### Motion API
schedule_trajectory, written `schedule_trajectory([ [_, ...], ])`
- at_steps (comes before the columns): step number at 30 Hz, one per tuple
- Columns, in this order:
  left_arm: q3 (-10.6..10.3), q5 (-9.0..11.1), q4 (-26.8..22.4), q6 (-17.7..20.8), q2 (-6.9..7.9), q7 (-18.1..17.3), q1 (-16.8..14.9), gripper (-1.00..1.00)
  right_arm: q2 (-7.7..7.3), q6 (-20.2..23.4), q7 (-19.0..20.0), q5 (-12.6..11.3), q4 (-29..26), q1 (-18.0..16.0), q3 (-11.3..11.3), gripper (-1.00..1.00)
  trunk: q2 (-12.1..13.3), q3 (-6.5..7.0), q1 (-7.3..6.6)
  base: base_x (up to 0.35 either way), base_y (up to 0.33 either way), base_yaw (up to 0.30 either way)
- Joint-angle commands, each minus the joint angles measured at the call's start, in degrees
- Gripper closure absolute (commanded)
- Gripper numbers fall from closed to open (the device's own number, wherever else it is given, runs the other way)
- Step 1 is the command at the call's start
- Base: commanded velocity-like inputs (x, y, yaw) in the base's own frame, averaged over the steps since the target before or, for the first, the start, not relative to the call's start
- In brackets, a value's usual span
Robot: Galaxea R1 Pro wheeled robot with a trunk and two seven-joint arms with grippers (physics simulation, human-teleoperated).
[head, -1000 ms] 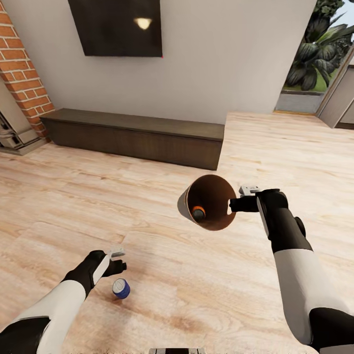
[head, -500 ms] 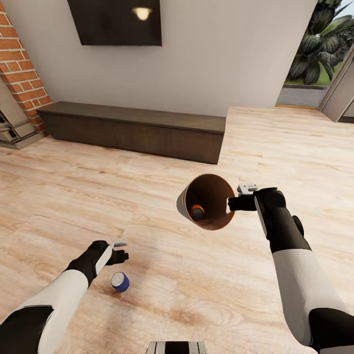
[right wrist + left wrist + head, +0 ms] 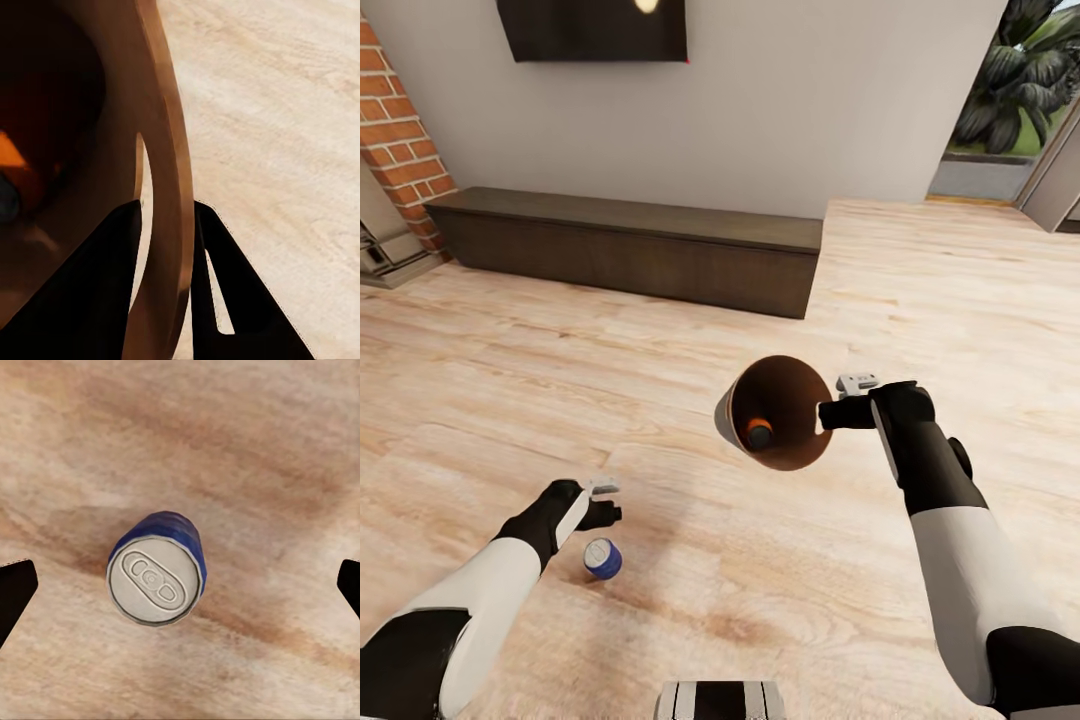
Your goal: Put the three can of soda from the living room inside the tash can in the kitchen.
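The pale grey trash can (image 3: 732, 420) hangs tilted above the floor, its coppery inside facing me. My right gripper (image 3: 828, 415) is shut on its rim (image 3: 171, 187), one finger (image 3: 90, 292) inside and one outside. An orange soda can (image 3: 760, 431) lies at the bin's bottom, also glimpsed in the right wrist view (image 3: 13, 154). A dark blue soda can (image 3: 602, 558) stands upright on the wood floor. My left gripper (image 3: 600, 508) hovers above it, open, with the blue can (image 3: 157, 570) centred between the fingertips (image 3: 13, 589). A third can is out of view.
A long dark low bench (image 3: 630, 250) runs along the white wall ahead, under a dark wall screen (image 3: 595, 28). A brick fireplace (image 3: 395, 130) stands at the left. A doorway with plants (image 3: 1020, 90) opens at the far right. Light wood floor (image 3: 920, 290) spreads around.
The whole picture has slid upward a little, so the camera moved. Both arms keep nearly the same poses, the left one staying over the blue can.
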Motion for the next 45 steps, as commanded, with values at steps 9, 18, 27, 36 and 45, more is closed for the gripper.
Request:
schedule_trajectory([
  [9, -0.1, -0.1, 0.1, 0.0, 0.01, 0.0, -0.1, -1.00, 0.39, 0.2, 0.3, -1.6, -0.1, 0.0, 0.2, 1.00, -0.1, -2.71, 0.21, 0.000, 0.000, 0.000],
  [18, -0.2, 0.0, 0.0, -0.5, 0.60, 0.0, -0.1, -1.00, 0.77, 0.3, 0.3, -1.5, -0.5, 0.0, 0.7, 1.00, -0.2, -4.58, 0.37, 0.000, 0.000, 0.000],
  [27, -0.1, 0.1, -0.1, -0.6, 0.70, 0.0, -0.1, -1.00, 4.00, 0.3, -2.3, -1.5, -6.4, -0.1, 3.5, 1.00, -0.2, -4.64, 0.37, 0.000, 0.000, 0.000],
  [36, 0.0, 0.2, -0.4, -0.6, 0.82, 0.1, -0.1, -1.00, 4.70, 0.3, -4.1, -1.5, -6.9, -0.3, 4.7, 1.00, -0.3, -5.75, 0.50, 0.000, 0.000, 0.000],
  [45, 0.0, 0.2, -1.0, -0.6, 2.12, 0.1, -1.0, -1.00, 4.66, 0.3, -4.2, -1.5, -6.9, -0.4, 4.7, 1.00, -0.4, -8.02, 0.73, 0.000, 0.000, 0.000],
])
